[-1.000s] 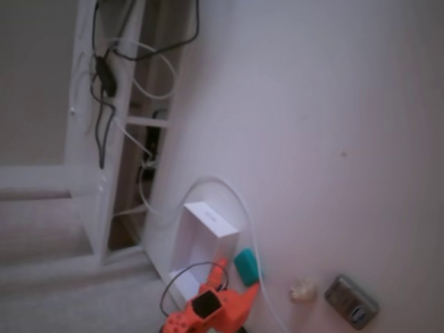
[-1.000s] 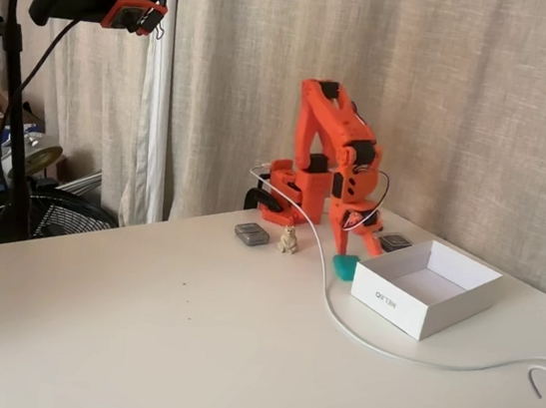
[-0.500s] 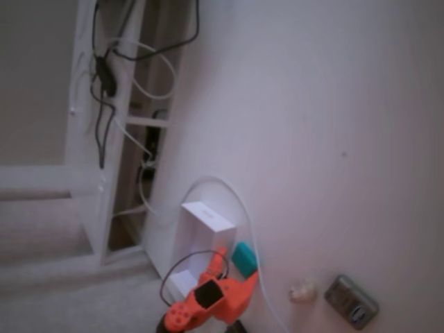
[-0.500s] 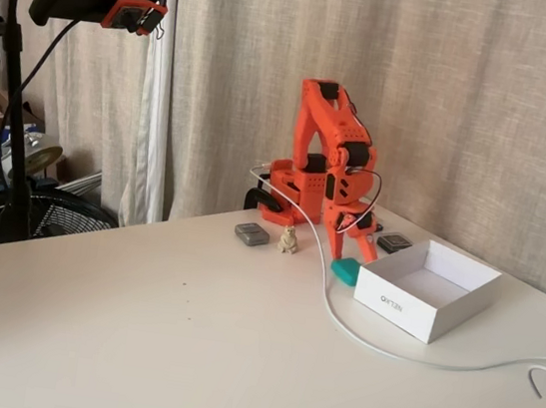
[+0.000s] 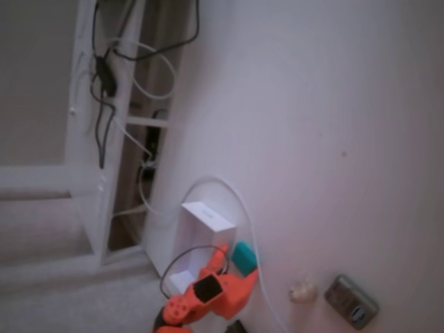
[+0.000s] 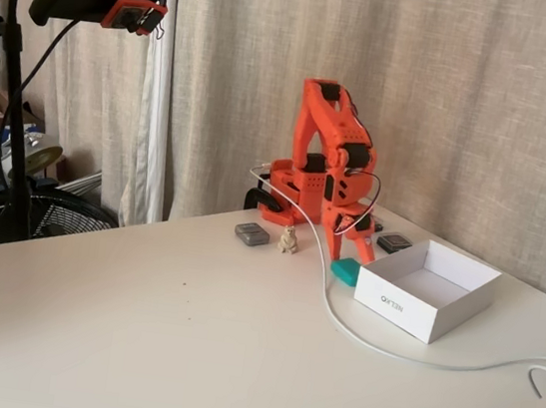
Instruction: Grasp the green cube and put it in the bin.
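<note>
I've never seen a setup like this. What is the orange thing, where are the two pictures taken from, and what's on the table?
The orange machine is a small robot arm on a white table. Its two-fingered tool hangs just above a green cube, holding nothing; it is open. One picture is taken from the side, across the table. The other looks down from above, probably from the camera on the black stand. Beside the cube sits a white bin. Also there: a beige lump, a grey oblong and a white cable.
</note>
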